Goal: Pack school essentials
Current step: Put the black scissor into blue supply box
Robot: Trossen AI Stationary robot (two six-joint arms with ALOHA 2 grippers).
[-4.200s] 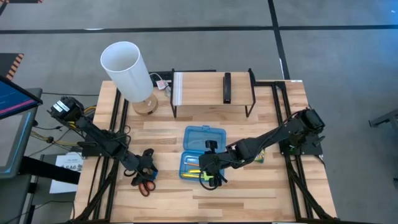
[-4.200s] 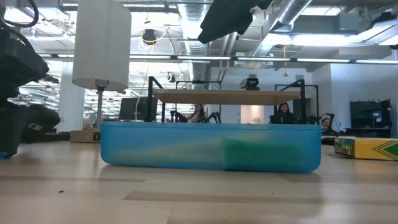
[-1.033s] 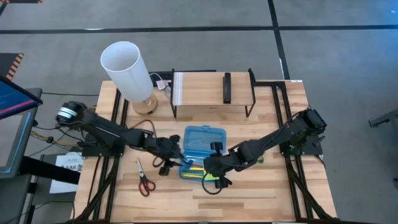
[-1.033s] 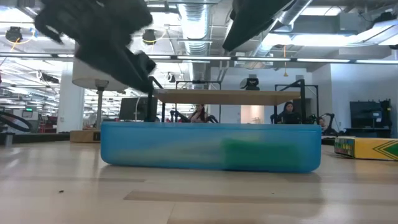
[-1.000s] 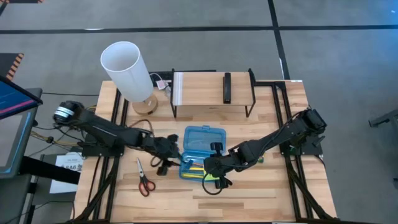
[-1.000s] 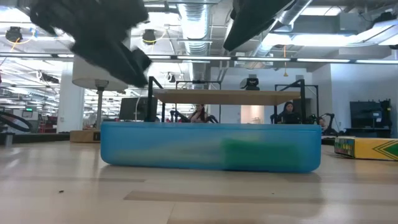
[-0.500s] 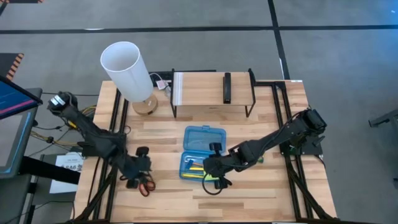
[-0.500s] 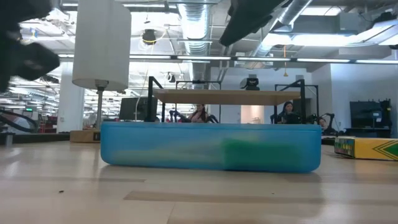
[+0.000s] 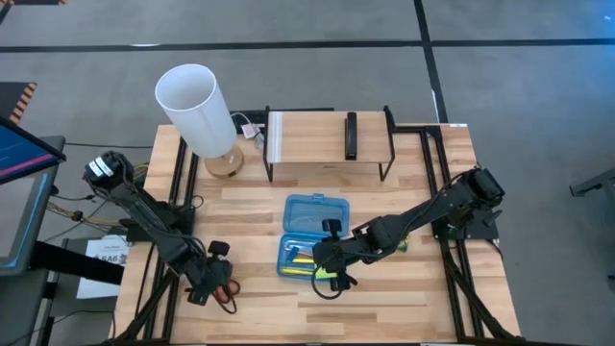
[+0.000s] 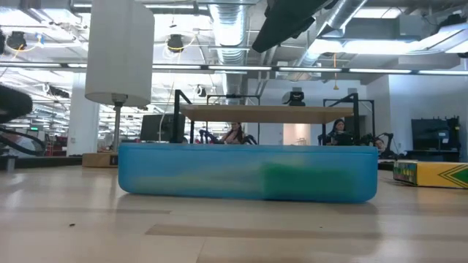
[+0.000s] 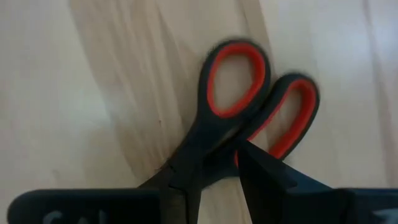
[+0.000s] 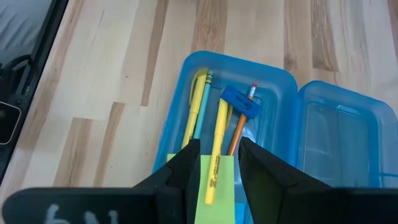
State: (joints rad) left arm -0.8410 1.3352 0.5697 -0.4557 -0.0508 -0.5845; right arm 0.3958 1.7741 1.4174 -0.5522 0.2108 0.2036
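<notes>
The red-handled scissors [image 11: 249, 118] lie flat on the wood at the table's near left [image 9: 228, 288]. My left gripper [image 11: 211, 180] is mostly closed just above them, where the handles meet the blades, and it hides the blades in the high view [image 9: 207, 281]. The blue case [image 9: 303, 255] lies open with its lid [image 9: 315, 211] folded back. It holds yellow pencils [image 12: 219, 143], an orange pencil [image 12: 239, 134], a light-blue stick [image 12: 202, 112], a blue eraser [image 12: 239, 102] and the green pad [image 12: 214, 186]. My right gripper [image 12: 214, 168] is open above the case's near end [image 9: 327, 264]. The crayon box [image 10: 431, 174] lies to the case's right. My left gripper comes down on the scissors from above, with one finger [image 11: 177, 186] over the black shank [image 11: 199, 149] and the other [image 11: 261, 168] by the lower handle loop. I cannot tell whether it touches them.
A lamp with a white shade [image 9: 197, 96] stands at the far left. A low shelf rack [image 9: 327, 139] at the far middle carries a black bar [image 9: 351, 135]. Bare wood lies along the near edge, between the scissors and the case.
My left gripper has swung away from the case's left side, toward the table's near left corner, and has come down over the scissors. The scissors and the case have stayed in place.
</notes>
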